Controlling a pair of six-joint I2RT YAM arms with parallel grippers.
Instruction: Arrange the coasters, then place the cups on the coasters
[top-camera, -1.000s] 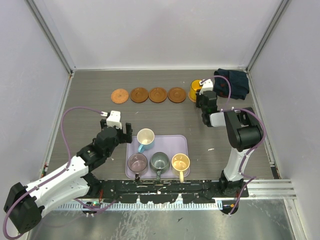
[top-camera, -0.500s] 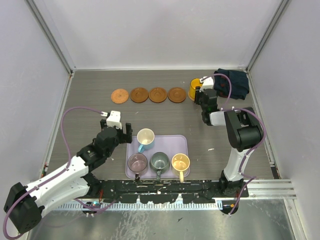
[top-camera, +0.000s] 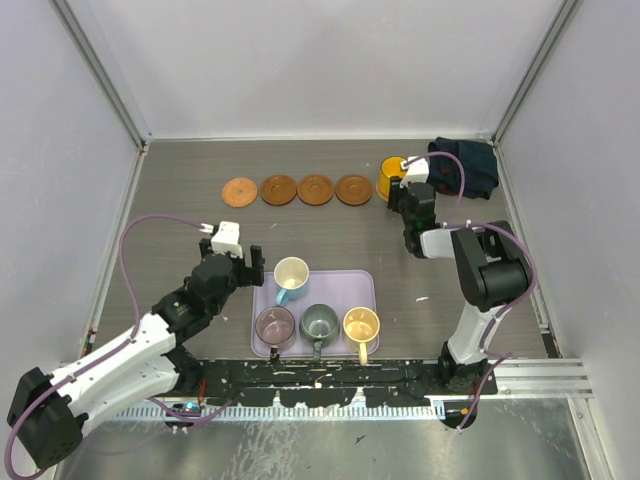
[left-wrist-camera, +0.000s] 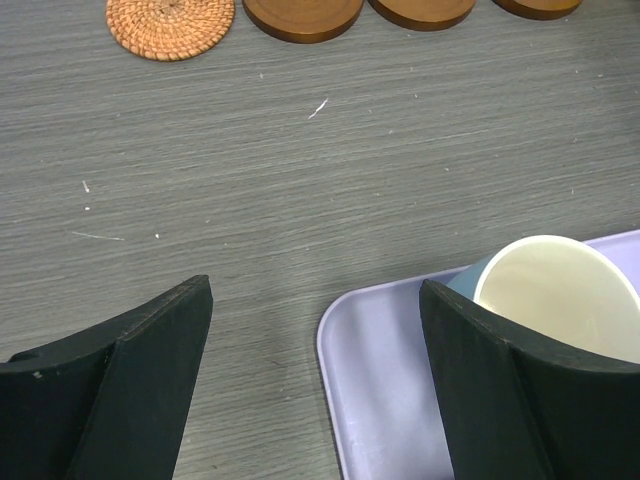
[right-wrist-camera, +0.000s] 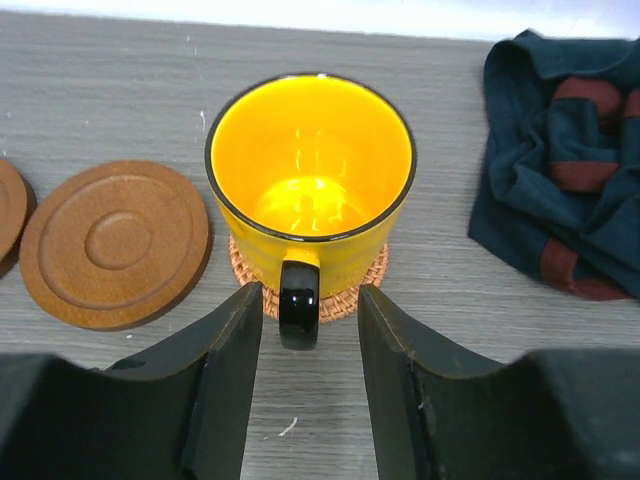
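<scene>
Orange-yellow cup (right-wrist-camera: 310, 170) was seated on the woven coaster (right-wrist-camera: 372, 272) at 1 o'clock on the bench. Right hand (right-wrist-camera: 310, 295) was spread astride the handle (right-wrist-camera: 298, 310) with slim gaps. The handle could be snagged by a skewed retreat and the cup dragged off. Left hand (left-wrist-camera: 315, 288) was spread, empty, by the tray's (left-wrist-camera: 370, 400) 10 o'clock corner.

Two black-and-white arms
Left arm (top-camera: 110, 365) and right arm (top-camera: 490, 272): white links, black joints, purple cables (top-camera: 130, 250), matte black fingers (left-wrist-camera: 130, 390).
</scene>
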